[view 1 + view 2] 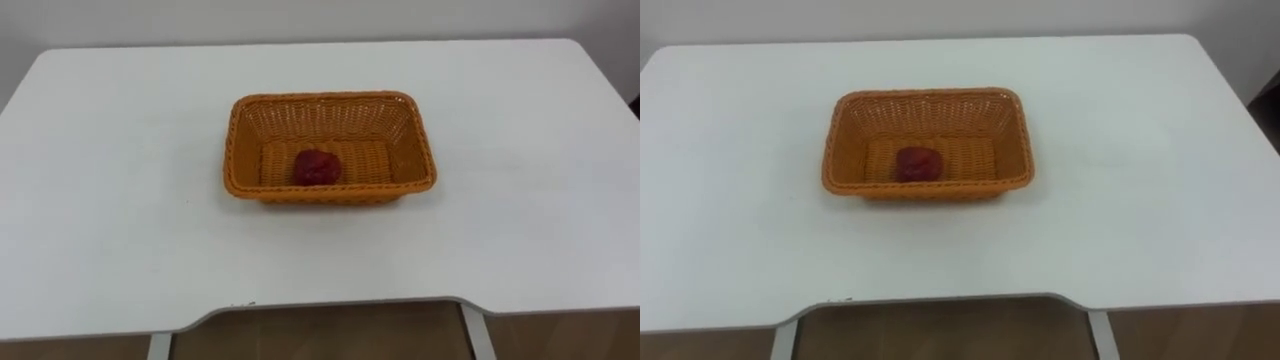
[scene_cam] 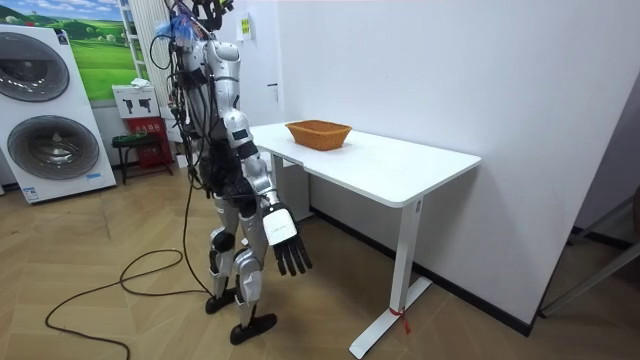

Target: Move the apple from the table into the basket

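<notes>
The apple (image 1: 316, 167), judged firm, smooth and light, is seen in the basket (image 1: 232, 150) at the counter's (image 1: 120, 200) middle and is best enclosed around its widest part; the right hand (image 2: 284, 240) is held low, fingers loosely spread.

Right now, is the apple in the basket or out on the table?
In: the red apple lies on the floor of the orange wicker basket, inside its walls.
</notes>
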